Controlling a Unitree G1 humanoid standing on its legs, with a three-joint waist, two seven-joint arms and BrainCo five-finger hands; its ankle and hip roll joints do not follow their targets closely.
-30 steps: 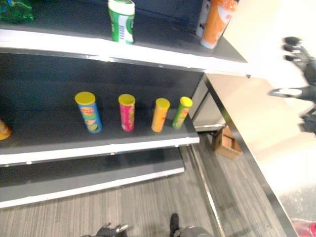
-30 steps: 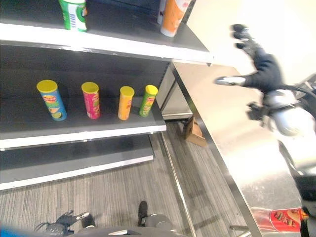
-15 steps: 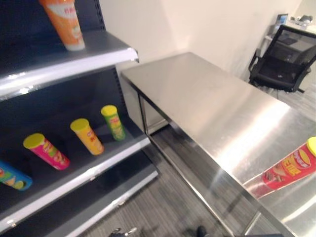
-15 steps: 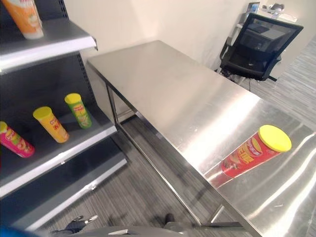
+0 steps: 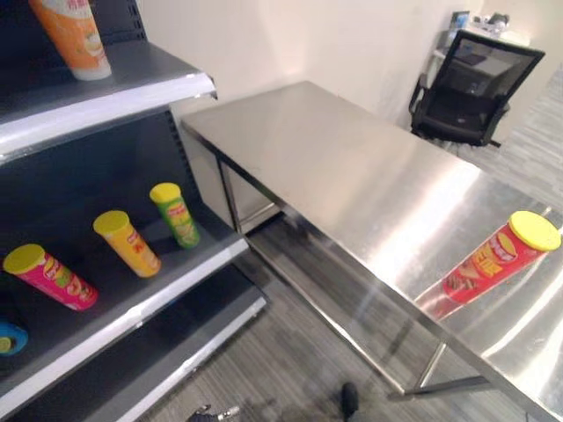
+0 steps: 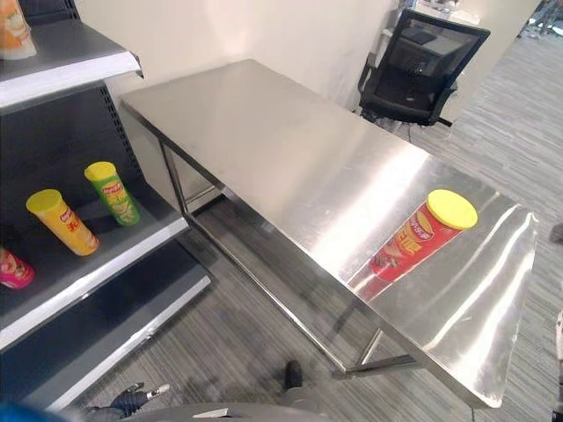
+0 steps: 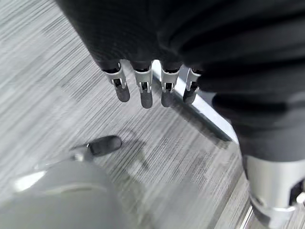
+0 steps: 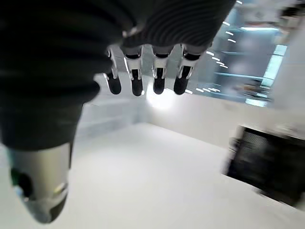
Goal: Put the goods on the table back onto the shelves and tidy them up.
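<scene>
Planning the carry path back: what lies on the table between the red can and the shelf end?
Nothing: in the right eye view the table is bare steel from the red can to the shelf.

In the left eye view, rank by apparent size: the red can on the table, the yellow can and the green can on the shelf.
1. red can, largest.
2. yellow can.
3. green can, smallest.
</scene>
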